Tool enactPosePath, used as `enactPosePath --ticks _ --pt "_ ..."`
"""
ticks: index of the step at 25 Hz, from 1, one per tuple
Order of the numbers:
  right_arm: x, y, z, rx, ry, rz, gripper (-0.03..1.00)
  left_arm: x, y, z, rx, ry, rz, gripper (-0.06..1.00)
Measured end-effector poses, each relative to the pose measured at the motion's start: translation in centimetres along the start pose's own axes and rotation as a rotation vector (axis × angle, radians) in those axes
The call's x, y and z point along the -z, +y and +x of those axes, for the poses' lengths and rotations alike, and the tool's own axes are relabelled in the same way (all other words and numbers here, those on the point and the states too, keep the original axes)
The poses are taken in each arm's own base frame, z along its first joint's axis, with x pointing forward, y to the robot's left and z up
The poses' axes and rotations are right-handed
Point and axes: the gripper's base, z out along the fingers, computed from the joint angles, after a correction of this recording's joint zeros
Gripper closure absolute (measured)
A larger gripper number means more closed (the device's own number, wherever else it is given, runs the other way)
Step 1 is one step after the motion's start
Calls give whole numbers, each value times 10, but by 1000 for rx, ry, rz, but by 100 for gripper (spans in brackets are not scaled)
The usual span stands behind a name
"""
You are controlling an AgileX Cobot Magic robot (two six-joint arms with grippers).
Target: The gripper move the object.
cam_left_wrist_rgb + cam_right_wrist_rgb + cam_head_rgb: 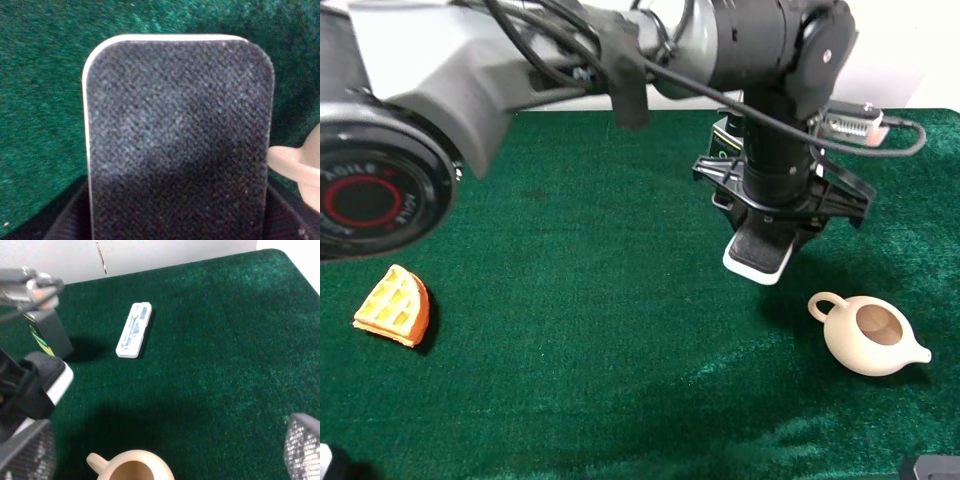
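Note:
My left arm reaches across to the right of middle in the high view. Its black claw, the left gripper (767, 228), points down and is shut on the object (758, 256), a flat rounded block with a black felt top and a white base. The block sticks out below the claw, tilted, just over the green cloth. It fills the left wrist view (177, 140) and shows at the edge of the right wrist view (52, 376). My right gripper (165, 452) is open and empty, with its mesh-padded fingers (25, 452) spread wide above the cloth.
A beige teapot (870, 336) stands right of the block and shows below the right gripper (131, 469). A slim white test strip (134, 330) and a dark box are toward the back. A waffle piece (392, 305) lies at the left.

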Motion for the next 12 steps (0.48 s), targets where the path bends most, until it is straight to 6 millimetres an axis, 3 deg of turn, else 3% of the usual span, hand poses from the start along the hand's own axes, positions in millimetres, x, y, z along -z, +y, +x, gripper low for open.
enactPosePath --ticks 12 --pt "0 0 0 -1 -1 -1 27 -37 -23 18 -62 42 -14 31"
